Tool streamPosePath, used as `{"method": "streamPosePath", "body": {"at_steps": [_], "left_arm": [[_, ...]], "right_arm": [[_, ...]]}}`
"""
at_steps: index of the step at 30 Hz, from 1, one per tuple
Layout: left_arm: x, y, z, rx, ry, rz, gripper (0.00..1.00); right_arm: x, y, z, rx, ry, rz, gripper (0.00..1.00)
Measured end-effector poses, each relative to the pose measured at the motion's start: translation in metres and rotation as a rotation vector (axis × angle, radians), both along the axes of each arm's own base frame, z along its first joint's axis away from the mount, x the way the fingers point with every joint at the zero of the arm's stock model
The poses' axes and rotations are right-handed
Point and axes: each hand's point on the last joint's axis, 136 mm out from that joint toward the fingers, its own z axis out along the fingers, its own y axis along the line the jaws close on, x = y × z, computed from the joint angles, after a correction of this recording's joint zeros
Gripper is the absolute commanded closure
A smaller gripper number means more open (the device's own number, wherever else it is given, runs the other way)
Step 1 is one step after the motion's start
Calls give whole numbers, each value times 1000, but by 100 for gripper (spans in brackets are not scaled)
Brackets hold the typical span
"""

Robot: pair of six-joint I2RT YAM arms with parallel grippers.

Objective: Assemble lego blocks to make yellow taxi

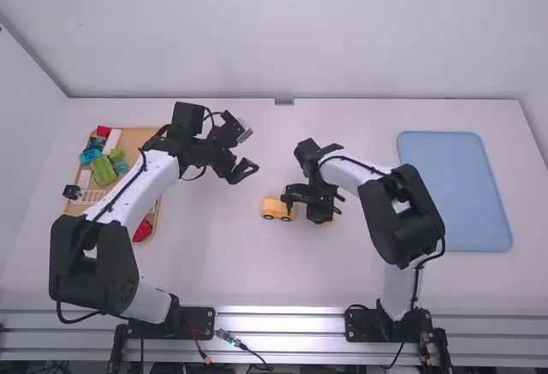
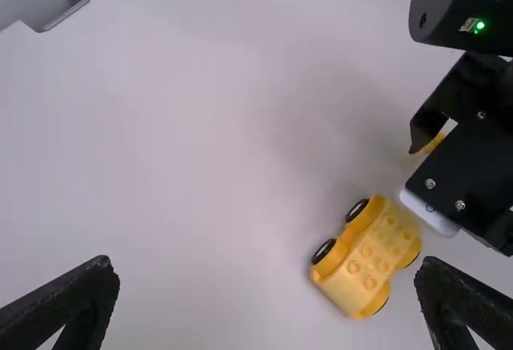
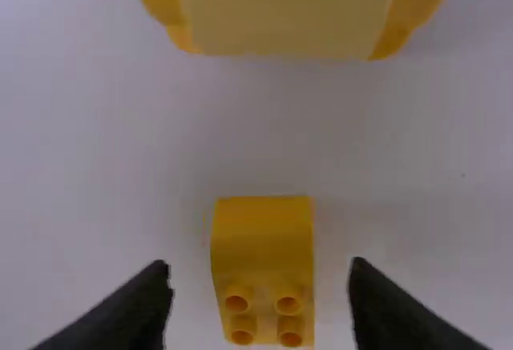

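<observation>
1. White bench (image 1: 214,263) before a pale wall (image 1: 274,32), with the blue tray (image 1: 454,190) lying flat on its right side.
2. At the left side, the wooden tray (image 1: 130,142) holds blocks in green, red, blue and white, partly behind the left arm (image 1: 151,187).
3. Left hand (image 2: 266,267): released, its fingers spread wide with nothing between them, above the bench and to the left of the yellow parts.
4. Right hand (image 3: 259,274): also released, fingers parted on either side of a loose yellow block, with a gap at each side. It looks to have just let go of the block.
5. Wheeled base (image 2: 366,255): sits on the bench near the middle, just beside the right hand. It is warm yellow, with rounded wheel arches, dark wheels with pale hubs, and rows of round studs along its top. It appears upright on its wheels.
6. Yellow block (image 3: 264,246): on the bench, apart from the base. It is narrow, with a smooth, seemingly sloped part at one end and four studs showing at the other, and its yellow is a little deeper than the base's.
7. Progress: I judge it early. The rolling bottom of the taxi is there, but its visible studs are bare and the block is unattached. Left to do: lift the block, set it over the studs and press it home. Whether more pieces must follow, I cannot tell.
</observation>
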Motion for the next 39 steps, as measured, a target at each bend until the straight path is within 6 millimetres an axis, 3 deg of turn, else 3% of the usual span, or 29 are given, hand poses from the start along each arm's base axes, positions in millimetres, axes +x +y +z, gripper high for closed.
{"method": "streamPosePath", "body": {"at_steps": [1, 3, 12, 17, 18, 21, 25, 30, 34, 39], "left_arm": [[0, 1, -1, 6, 0, 1, 1], [1, 3, -2, 18, -1, 7, 1], [7, 9, -3, 53, -24, 31, 1], [10, 9, -1, 57, -40, 36, 1], [12, 9, 0, 56, -55, 36, 1], [15, 9, 2, 55, -66, 38, 1], [14, 9, 1, 57, -61, 38, 1], [6, 6, -1, 79, -84, -46, 1], [-17, -11, 1, 50, -140, -262, 1], [-26, -25, 5, 8, -285, -429, 1]], "right_arm": [[1, 0, 0, 1, -3, -1, 11], [0, 0, 0, 0, -1, 7, 1], [-2, 0, 10, 12, -6, 38, 1], [12, 7, 76, 181, -143, 29, 1], [16, 6, 98, 247, -186, 17, 1], [20, 0, 132, 370, -234, -7, 1], [25, -13, 149, 508, -247, -37, 1], [17, -19, 131, 666, -215, -39, 1], [13, -20, 106, 802, -264, -15, 1], [8, -23, 85, 875, -309, -44, 1]]}}
